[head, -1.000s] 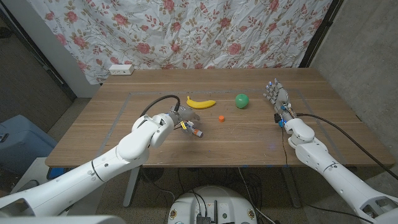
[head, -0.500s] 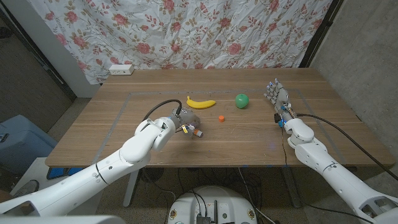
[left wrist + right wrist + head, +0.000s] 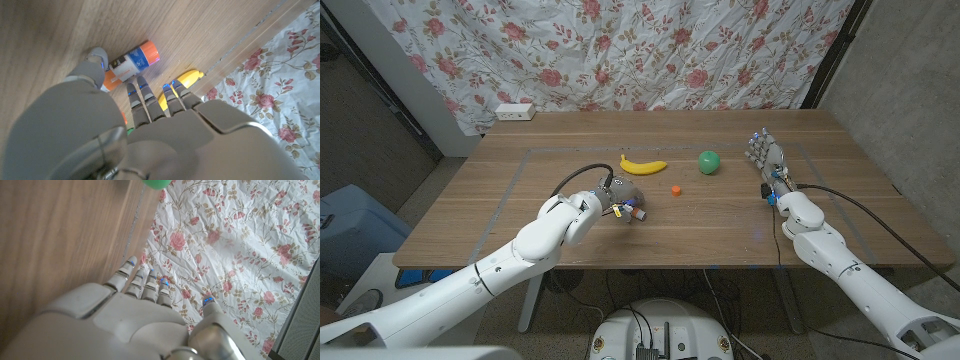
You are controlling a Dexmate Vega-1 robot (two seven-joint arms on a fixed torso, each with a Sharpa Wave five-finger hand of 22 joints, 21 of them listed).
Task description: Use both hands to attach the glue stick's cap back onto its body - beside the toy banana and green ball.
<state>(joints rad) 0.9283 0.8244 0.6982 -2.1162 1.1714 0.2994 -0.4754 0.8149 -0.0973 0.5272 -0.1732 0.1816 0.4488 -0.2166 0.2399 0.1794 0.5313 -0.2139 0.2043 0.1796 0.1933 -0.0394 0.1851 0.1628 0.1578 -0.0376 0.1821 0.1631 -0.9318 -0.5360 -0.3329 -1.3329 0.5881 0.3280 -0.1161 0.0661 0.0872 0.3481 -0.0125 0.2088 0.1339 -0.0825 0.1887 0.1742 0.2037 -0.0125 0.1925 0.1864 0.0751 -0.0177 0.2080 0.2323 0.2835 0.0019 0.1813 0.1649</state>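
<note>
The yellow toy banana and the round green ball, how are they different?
The yellow toy banana is long and curved, while the round green ball is a plain sphere. The banana is yellow with a darker tip; the ball is green all over. The banana lies nearer the left hand, the ball nearer the right hand. Both rest untouched on the wooden table.

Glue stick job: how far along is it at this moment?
Nothing joined yet. In hand: the left hand is at the glue stick body, lying on the table, grip unclear. Left: the orange cap sits alone near the banana; the right hand waits far off.
</note>
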